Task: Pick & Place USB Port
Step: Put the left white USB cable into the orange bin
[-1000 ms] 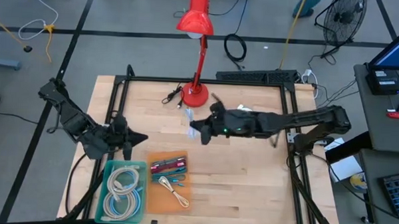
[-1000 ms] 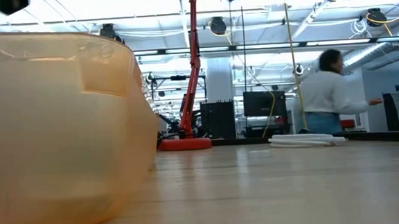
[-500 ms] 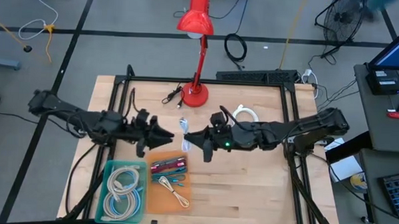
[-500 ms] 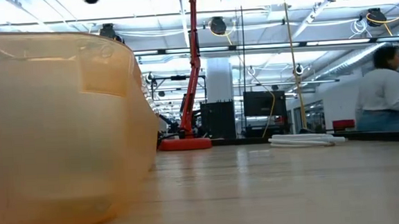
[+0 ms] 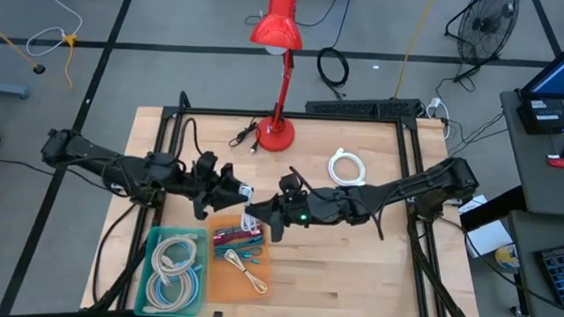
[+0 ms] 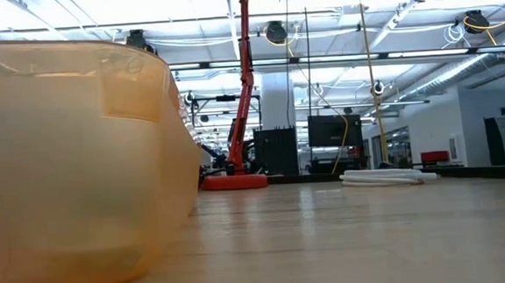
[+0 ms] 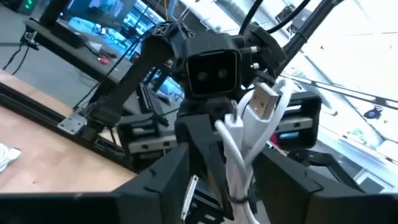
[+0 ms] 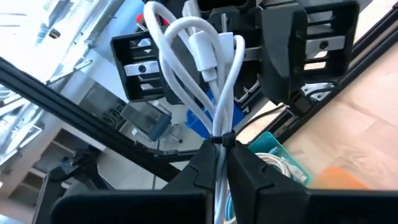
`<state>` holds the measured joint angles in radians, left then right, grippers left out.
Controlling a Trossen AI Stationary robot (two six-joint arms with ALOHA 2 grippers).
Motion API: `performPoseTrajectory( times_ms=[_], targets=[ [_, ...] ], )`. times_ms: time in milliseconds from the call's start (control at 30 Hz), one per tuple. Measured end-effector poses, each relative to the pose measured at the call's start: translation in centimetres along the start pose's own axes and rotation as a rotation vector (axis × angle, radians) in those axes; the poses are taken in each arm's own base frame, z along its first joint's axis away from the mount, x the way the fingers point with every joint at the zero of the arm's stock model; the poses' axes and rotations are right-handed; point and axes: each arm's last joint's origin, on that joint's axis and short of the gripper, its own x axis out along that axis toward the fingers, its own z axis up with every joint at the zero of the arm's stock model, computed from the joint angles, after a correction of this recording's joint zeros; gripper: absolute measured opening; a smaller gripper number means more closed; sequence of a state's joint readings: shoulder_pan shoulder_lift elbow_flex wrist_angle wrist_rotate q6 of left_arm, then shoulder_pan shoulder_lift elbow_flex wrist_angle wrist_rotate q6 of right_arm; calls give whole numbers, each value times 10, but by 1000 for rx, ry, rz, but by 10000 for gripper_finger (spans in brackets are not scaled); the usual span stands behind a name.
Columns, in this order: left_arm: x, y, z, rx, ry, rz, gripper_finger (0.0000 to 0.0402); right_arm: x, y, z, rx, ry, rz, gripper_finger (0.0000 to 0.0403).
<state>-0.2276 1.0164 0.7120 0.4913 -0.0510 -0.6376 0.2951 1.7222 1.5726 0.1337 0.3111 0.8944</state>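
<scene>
- The white USB cable (image 8: 208, 56) hangs above the table (image 5: 354, 255), in the gap where the two grippers meet, just above the upper edge of the orange bin (image 5: 223, 279).
- The right gripper (image 5: 253, 217) is clamped shut on the bundled part of the cable. In the right wrist view its two fingers (image 8: 249, 171) pinch the strands just below the tie, and the loops and one white plug fan out beyond the fingertips.
- The left gripper (image 5: 239, 188) faces the right gripper from the opposite side, nearly tip to tip. Its fingers (image 7: 168, 180) are spread apart, one on each side of the cable, and do not press it.
- In the left wrist view the silver USB plug (image 7: 264, 99) points up and away from the left gripper, with the right arm's wrist camera (image 7: 211, 70) directly behind it.
- The cable is thus held by the right gripper only, while it lies between the open fingers of the left.
- The orange bin holds red and dark items and a pale cable. A teal bin (image 5: 173, 268) with coiled cables sits touching it on the left-arm side.
- A second coiled white cable (image 5: 347, 167) lies on the table, well apart from both grippers, near the red lamp (image 5: 276, 130).
</scene>
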Motion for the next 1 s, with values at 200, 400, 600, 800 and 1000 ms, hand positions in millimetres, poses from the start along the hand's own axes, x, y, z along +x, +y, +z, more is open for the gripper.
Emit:
performPoseTrajectory(
  times_ms=[200, 400, 600, 800, 1000],
  targets=[
    [0, -1, -1, -12, 26, -34, 93, 9, -6, -4, 16, -9, 0, 10],
    [-2, -4, 1, -55, 39, -76, 20, 9, -1, 0, -14, 8, 90, 57],
    [-16, -16, 8, -56, 110, -210, 20, -14, 25, 14, 82, 152, 354, 122],
    [-28, -26, -3, -57, 572, -87, 20, -48, 53, 17, 114, 202, 441, 145],
    [-19, -32, -52, 55, 1011, 100, 20, -77, 56, 28, 31, 155, 273, 132]
  ],
)
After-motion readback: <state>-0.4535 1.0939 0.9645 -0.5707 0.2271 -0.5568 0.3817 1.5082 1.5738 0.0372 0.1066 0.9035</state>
